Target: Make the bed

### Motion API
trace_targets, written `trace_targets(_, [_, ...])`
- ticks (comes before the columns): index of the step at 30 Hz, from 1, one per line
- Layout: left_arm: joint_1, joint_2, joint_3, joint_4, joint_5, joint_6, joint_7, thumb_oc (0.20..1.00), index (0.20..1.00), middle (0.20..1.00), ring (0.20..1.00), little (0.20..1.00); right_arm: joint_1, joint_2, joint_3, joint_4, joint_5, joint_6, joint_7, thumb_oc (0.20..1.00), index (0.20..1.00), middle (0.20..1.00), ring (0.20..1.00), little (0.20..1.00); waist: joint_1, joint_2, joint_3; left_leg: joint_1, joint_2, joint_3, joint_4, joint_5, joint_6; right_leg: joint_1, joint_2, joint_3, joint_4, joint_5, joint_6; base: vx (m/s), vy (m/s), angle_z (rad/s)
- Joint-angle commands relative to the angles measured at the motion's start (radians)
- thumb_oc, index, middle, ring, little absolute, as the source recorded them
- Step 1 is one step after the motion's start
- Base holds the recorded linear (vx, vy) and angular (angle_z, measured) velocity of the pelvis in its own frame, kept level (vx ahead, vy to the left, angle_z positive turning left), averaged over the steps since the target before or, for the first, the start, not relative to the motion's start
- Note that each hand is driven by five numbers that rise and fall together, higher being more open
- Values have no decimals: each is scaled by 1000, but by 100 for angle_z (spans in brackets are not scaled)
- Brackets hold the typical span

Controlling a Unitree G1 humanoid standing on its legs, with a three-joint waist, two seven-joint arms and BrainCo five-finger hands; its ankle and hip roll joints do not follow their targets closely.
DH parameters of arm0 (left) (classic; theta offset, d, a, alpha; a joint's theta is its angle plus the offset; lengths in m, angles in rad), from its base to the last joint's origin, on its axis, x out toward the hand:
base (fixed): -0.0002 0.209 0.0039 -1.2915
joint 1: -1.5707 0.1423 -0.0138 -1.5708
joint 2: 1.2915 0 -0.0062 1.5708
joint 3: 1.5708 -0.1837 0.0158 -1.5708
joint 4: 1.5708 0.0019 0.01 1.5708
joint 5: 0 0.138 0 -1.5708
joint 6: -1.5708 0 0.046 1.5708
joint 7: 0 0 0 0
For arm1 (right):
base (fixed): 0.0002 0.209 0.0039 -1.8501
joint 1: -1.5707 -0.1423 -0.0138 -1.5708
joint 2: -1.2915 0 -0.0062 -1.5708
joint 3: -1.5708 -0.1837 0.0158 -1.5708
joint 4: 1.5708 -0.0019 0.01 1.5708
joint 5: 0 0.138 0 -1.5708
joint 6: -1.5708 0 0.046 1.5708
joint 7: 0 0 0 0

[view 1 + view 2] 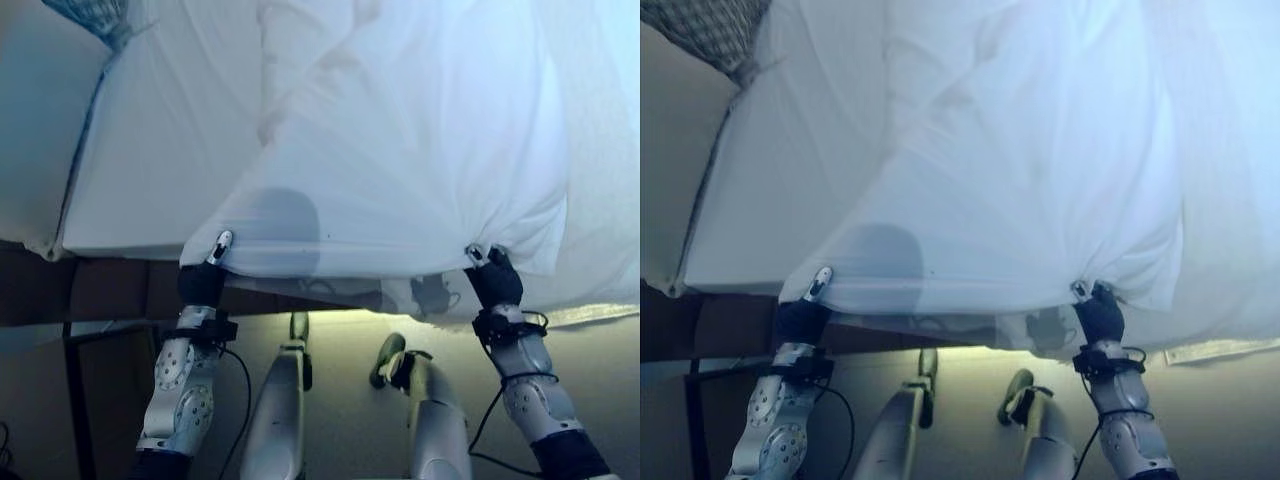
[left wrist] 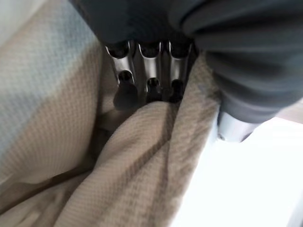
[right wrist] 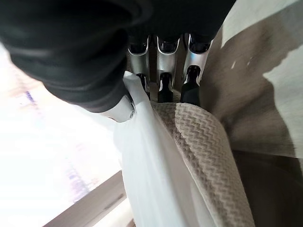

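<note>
White sheet (image 1: 400,170) is lying spread over the mattress (image 1: 160,180), its near hem hanging just past the bed's near edge and pulled into a taut line between both hands. Left hand (image 1: 205,275) is pinching the hem by the near-left part of the edge; its wrist view shows the fingers (image 2: 150,71) curled down into bunched woven cloth (image 2: 142,156), so it is clamped on fabric. Right hand (image 1: 493,275) is gripping the hem further along the near edge, where the cloth is gathering into radiating creases; its own view shows fingers (image 3: 163,71) closed over a thick knit fold (image 3: 208,146) with smooth white sheet beside it.

Doing the step well, my read:
- Keep both hands level and equally tensioned, otherwise the hem is going to skew.
- Pull toward the near edge evenly, so the diagonal ridge running up the middle flattens rather than shifts.
- Watch the right side: more slack and overhang there than on the left.
- Don't let go until the hem is sitting straight along the edge.

Hard to make out:
- Far edge of the bed is cut off, so coverage up there is unknown.
- Patterned item (image 1: 710,30) at the far-left corner could be a pillow or a blanket, can't tell.
- Whether the hands are holding one layer or two is unclear; wrist views suggest a knit blanket together with the sheet.
- Thumbs are mostly hidden in cloth.
</note>
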Motion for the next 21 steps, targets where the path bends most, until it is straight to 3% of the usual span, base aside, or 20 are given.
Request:
trace_targets(1, [43,86,208,-90,-70,-133,63,200,200,200,200,200,112,0,-67,63,2,-33,-25,200,200,200,200,200,-5,-13,-26,-86,-44,-32,114,-126,55,-76,-31,50,-188,199,97,-91,67,35])
trace_targets(6, [71,87,138,80,-17,-62,105,200,200,200,200,200,89,83,-53,237,-25,-19,-98,200,200,200,200,200,4,-35,-26,-192,-69,-18,163,-127,78,-123,-62,29,-167,204,97,-82,31,30])
trace_targets(11, [125,117,53,106,51,-8,67,200,200,200,200,200,96,86,-53,291,-57,-1,-111,200,200,200,200,200,-2,-37,-26,-219,-72,-7,178,-135,93,-147,-72,27,-164,220,103,-51,4,4])
trace_targets(15, [134,122,26,137,61,6,57,200,200,200,200,200,99,79,-55,323,-84,8,-120,200,200,200,200,200,-3,-38,-26,-217,-67,-7,181,-135,94,-143,-73,21,-162,221,104,-3,-9,-1])
trace_targets(21, [138,136,-19,205,114,19,82,200,200,200,200,200,79,73,-100,424,-184,2,-237,200,200,200,200,200,-20,-34,-26,-217,-51,-9,172,-121,88,-142,-65,18,-179,226,108,-10,-38,-1])
